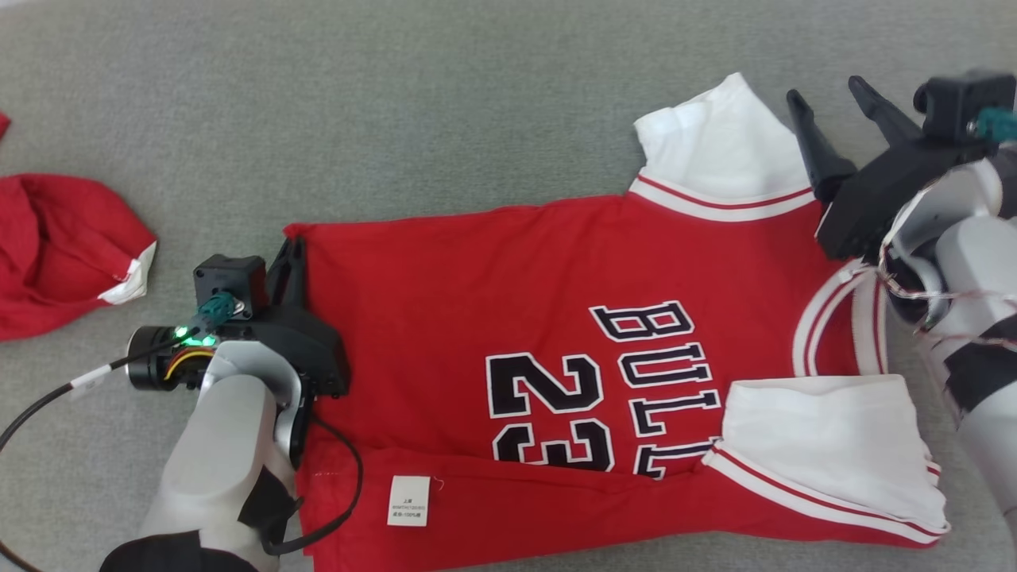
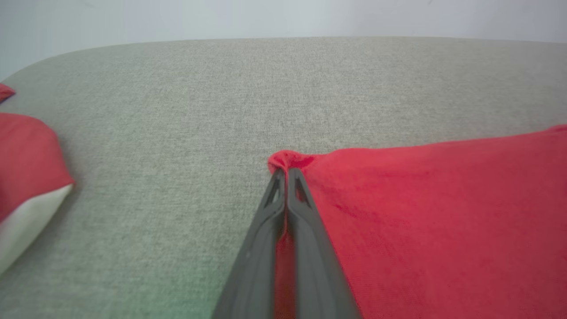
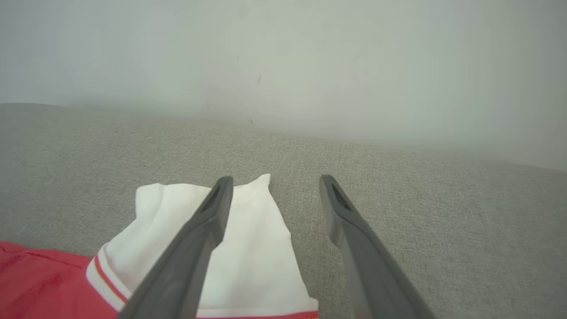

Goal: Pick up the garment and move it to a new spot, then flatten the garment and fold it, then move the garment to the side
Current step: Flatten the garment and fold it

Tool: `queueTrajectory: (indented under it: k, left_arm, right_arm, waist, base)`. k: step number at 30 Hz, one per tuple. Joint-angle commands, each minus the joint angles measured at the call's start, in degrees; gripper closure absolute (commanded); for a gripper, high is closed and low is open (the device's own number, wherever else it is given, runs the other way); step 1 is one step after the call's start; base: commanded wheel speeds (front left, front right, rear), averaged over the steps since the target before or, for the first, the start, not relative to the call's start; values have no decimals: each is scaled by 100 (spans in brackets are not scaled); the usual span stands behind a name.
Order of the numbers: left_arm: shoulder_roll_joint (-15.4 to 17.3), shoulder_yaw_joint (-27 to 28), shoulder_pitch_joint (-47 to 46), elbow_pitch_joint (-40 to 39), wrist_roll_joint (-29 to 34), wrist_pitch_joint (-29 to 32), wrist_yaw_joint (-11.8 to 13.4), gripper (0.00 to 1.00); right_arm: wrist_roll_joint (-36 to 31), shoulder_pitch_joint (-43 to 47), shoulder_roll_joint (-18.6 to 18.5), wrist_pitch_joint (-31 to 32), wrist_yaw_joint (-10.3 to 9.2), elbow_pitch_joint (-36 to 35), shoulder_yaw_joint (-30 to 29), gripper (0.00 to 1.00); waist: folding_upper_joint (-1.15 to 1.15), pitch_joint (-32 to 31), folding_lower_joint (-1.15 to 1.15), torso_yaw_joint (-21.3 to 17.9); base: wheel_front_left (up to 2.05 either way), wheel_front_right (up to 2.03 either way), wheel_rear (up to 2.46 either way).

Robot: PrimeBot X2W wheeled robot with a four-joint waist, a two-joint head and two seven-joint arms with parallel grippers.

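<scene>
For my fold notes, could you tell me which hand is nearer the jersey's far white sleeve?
Right. The right hand sits open just beside the far white sleeve; the left hand pinches the jersey at its opposite red corner.

light: bright, even, diffuse | shadows: faint, soft-edged | blur: right forearm [image 1: 965,254] smeared; left tool [image 2: 285,173] soft up close | distortion: grey fabric surface [image 2: 177,88] far edge bows

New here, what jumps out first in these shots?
The red jersey with black lettering, spread across the grey cushion in the middle. The left gripper is shut on its upper left corner, while the right gripper hangs open by the white sleeve at upper right.
</scene>
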Motion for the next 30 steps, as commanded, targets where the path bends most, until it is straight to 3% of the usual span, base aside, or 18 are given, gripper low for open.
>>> queueTrajectory:
  k: [1, 13, 26, 27, 29, 30]
  left_arm:
    - [-30, -42, -62, -46, -18, -47, -2, 100]
    - [-79, -531, -289, -289, -329, -94, -23, 100]
    - [-92, -1481, -360, -592, -1069, -100, 242, 100]
    - [-96, -1536, -374, -607, -1113, -101, 249, 100]
    - [-99, -1636, -387, -625, -1178, -103, 298, 100]
    - [-99, -1670, -402, -621, -1204, -104, 313, 100]
  right_arm:
    - [130, -157, -41, 142, -15, 96, 31, 0]
    - [662, -888, -368, 1185, -15, 687, 649, 0]
    - [803, -1417, -601, 1263, -15, 977, 1214, 0]
    - [807, -1466, -603, 1253, -15, 996, 1249, 2]
    - [792, -1541, -623, 1278, -15, 1025, 1342, 18]
    - [781, -1578, -623, 1300, -15, 1045, 1387, 40]
  waist:
    - [-1, 106, 0, 121]
    - [-1, 375, 0, 468]
    - [-1, 657, 0, 699]
    - [-1, 691, 0, 711]
    - [-1, 738, 0, 727]
    - [-1, 758, 0, 729]
  base:
    - [0, 0, 0]
    - [0, 0, 0]
    - [0, 0, 0]
    - [0, 0, 0]
    - [0, 0, 0]
    - [0, 0, 0]
